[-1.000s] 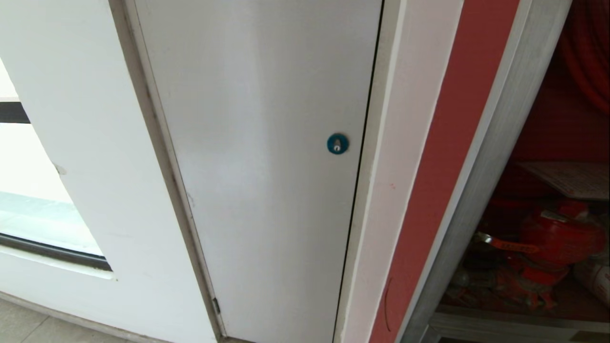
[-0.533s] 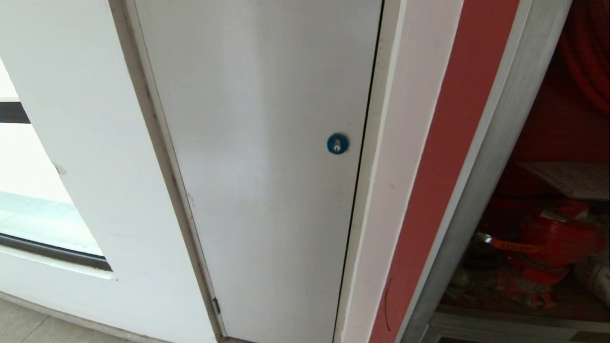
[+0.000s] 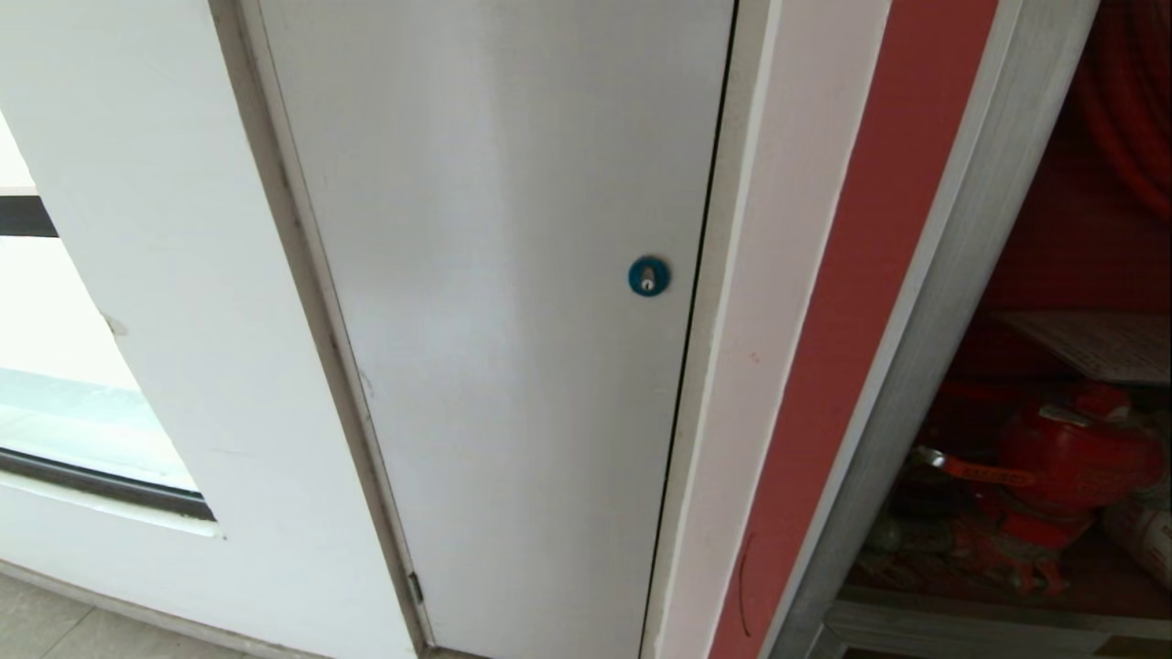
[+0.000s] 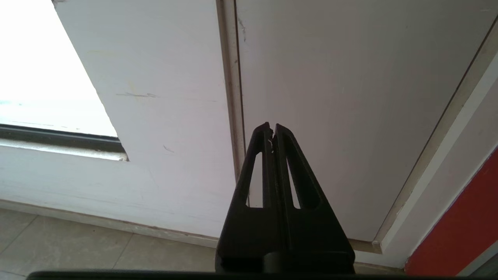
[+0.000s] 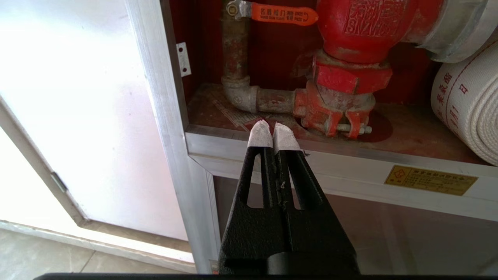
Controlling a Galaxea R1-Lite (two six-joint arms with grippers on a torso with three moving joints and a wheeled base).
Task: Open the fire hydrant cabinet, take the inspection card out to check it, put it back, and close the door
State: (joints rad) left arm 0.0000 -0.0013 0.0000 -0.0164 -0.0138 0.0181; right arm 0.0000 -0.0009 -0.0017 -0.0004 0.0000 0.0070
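The fire hydrant cabinet (image 3: 925, 366) stands at the right, silver-framed, its red inside showing. In it a red hydrant valve (image 3: 1071, 458) sits below a white printed sheet, the inspection card (image 3: 1090, 343). The cabinet's door is out of view. My right gripper (image 5: 273, 126) is shut and empty, its white-taped tips just in front of the cabinet's lower sill (image 5: 350, 155), below the valve (image 5: 350, 77). My left gripper (image 4: 272, 126) is shut and empty too, facing the plain grey-white door (image 4: 350, 97). Neither arm shows in the head view.
The grey-white door with a round blue lock (image 3: 648, 275) fills the middle. A red strip (image 3: 851, 320) separates it from the cabinet frame. A rolled white hose (image 5: 470, 109) lies inside at the right. A yellow label (image 5: 430, 179) is on the sill. A window (image 3: 55, 366) is at the left.
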